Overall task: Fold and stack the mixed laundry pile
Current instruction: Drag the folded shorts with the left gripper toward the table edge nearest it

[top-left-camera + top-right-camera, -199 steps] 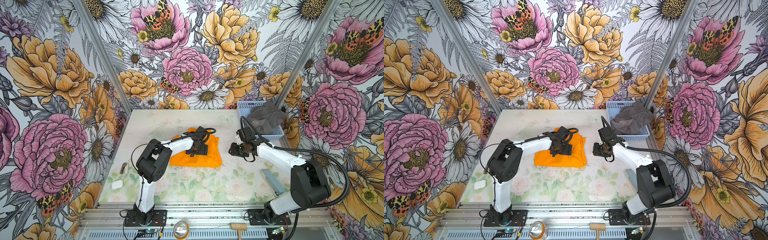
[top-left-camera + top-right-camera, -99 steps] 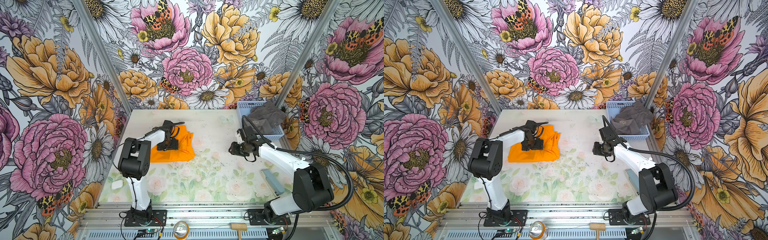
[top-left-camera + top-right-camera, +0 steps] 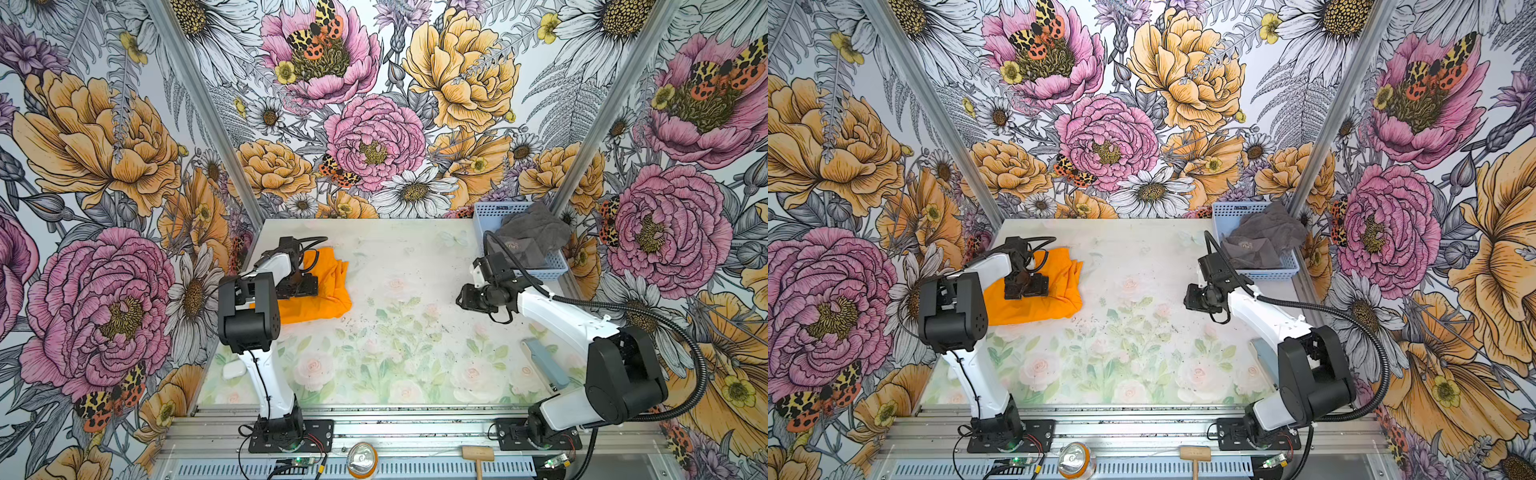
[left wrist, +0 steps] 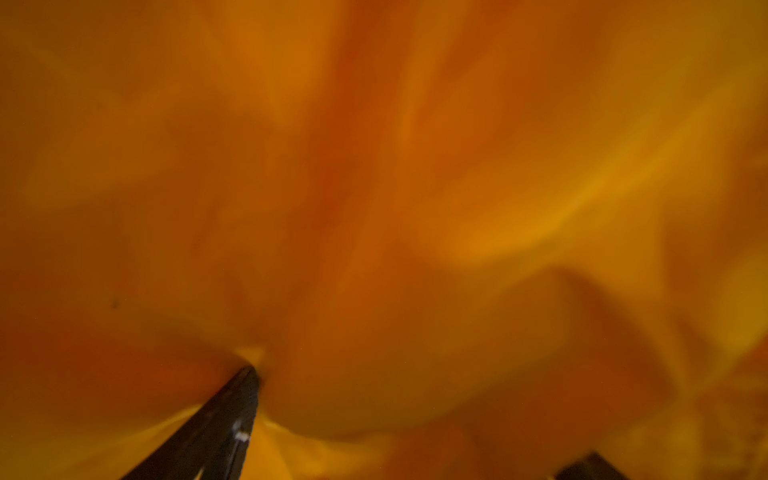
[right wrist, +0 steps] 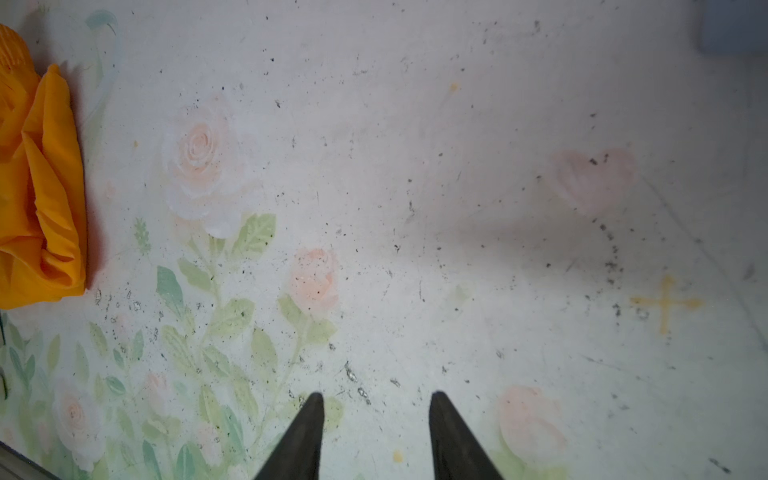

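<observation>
Smooth, bright orange shorts [image 3: 322,291] lie creased on the counter [image 3: 415,257] under the splayed left pincer [image 4: 419,415]. A nubby grey towel [image 3: 530,232] slumps in a perforated basket [image 3: 490,212]. The right pincer [image 5: 376,415] gapes, empty.

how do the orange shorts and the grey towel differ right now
The orange shorts lie spread on the table under the left claw; the grey towel sits crumpled in the blue basket, untouched. The shorts are bright and smooth, the towel dark and fuzzy. Both are cloth.
</observation>
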